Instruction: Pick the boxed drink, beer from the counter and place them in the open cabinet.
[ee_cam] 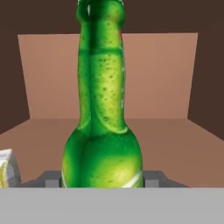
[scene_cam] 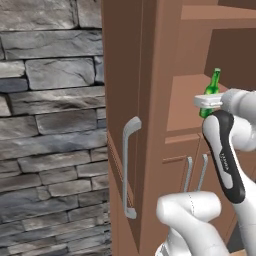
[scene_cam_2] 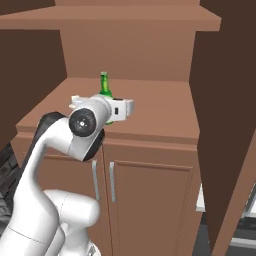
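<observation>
The beer (ee_cam: 103,109), a slim green bottle, stands between my fingertips (ee_cam: 51,180) at the bottom of the hand view, so my gripper (ee_cam: 103,179) is shut on the beer. It is inside the shelf niche of the open cabinet (scene_cam_2: 160,110), with the beer (scene_cam_2: 105,84) rising just behind my hand. From the left, the beer (scene_cam: 214,82) leans slightly over the gripper (scene_cam: 206,107). The boxed drink (ee_cam: 6,169), white with yellow marks, sits on the shelf floor at the left edge of the hand view. The bottle's base is hidden.
An open cabinet door (scene_cam: 125,125) with a silver handle (scene_cam: 128,167) stands to the left. Another dark door panel (scene_cam_2: 225,125) stands to the right. Two lower doors with bar handles (scene_cam_2: 102,180) are below the shelf. A stone wall (scene_cam: 50,125) lies further left.
</observation>
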